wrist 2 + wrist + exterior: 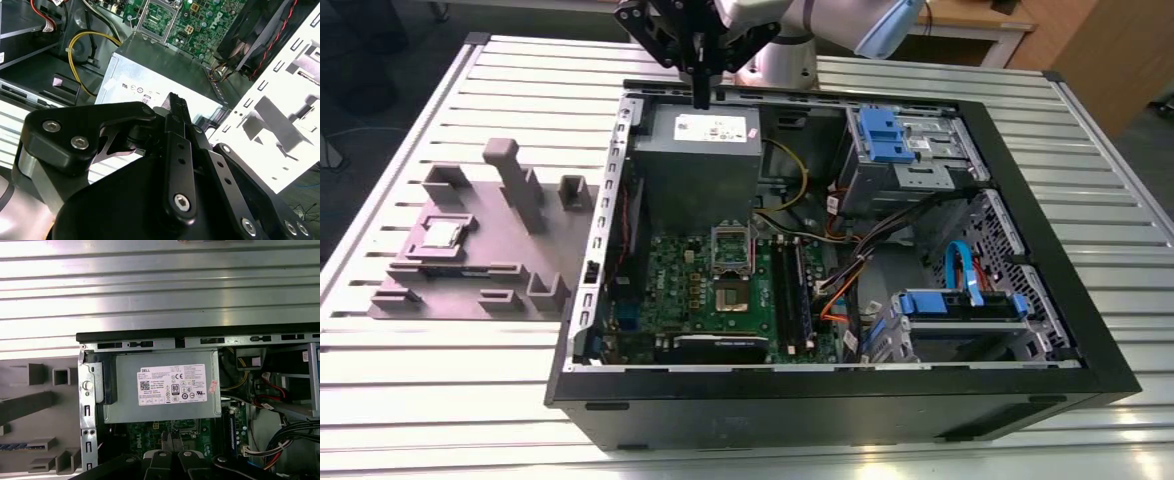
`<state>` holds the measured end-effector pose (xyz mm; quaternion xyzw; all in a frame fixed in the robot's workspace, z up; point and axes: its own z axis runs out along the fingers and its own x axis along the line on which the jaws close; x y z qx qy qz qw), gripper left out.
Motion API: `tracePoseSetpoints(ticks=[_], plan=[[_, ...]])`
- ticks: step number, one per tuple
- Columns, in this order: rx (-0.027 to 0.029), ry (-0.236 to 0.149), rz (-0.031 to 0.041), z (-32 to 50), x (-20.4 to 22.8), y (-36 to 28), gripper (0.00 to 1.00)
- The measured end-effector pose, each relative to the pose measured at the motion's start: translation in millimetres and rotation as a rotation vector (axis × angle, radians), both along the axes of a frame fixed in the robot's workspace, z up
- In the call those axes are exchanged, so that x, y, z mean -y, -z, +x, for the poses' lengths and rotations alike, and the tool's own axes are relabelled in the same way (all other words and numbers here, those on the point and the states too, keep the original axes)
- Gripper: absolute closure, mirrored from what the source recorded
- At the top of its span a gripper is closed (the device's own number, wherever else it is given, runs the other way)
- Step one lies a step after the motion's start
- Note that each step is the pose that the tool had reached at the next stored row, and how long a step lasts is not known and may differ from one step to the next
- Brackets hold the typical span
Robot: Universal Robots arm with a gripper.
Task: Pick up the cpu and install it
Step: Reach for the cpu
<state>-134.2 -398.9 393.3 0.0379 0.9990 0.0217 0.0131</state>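
Note:
The cpu (443, 232), a small silver square chip, lies flat in a recess of the grey holder block (480, 270) on the exterior view's left, outside the computer case (854, 400). My gripper (703, 92) hangs high over the case's back edge, above the grey power-supply box (698, 150), far from the cpu. Its dark fingers (176, 102) stand pressed together with nothing between them. The open socket (727, 255) sits on the green motherboard (680, 290) below the power supply; it also appears in the second wrist view as a metal frame (157, 20).
Blue drive cages (887, 135), cables (854, 270) and a yellow wire (75, 55) crowd the case on the exterior view's right. One tall post rises from the holder block. The slatted metal table (454, 380) surrounds everything. The holder's slots (30, 405) lie beside the case wall.

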Motion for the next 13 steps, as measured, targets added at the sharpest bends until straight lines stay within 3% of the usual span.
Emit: tracePoseSetpoints(ticks=[13], plan=[[0.0000,0.000,0.0000,-2.5,0.0,0.1,0.90]])
